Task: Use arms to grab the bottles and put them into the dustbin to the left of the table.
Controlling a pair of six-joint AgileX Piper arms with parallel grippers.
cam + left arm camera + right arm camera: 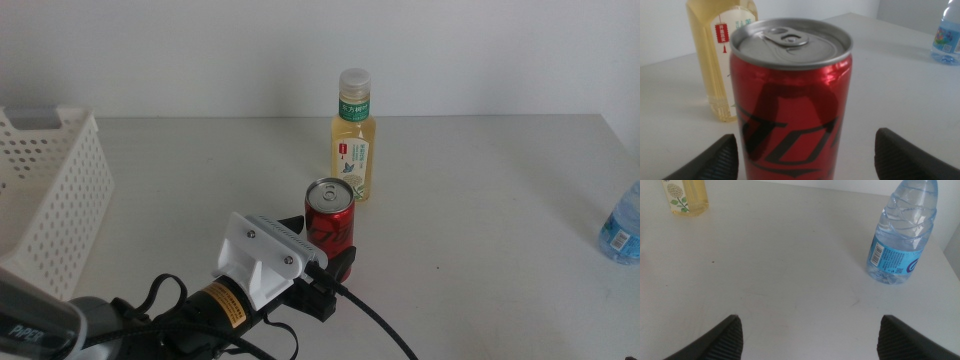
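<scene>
The can [329,217] is stood upright on the surface [480,190], framed between the spread jaws of the left gripper [335,268], just before the tea bottle [355,135]. The right gripper [807,340] is held with jaws apart near the water bottle [901,232].

The red can [790,105] is standing upright between the spread jaws of the left gripper [805,157], with a gap showing on each side. Behind it the tea bottle [720,60] is standing on the table [900,90], and the water bottle [947,32] is sitting well apart.
</scene>
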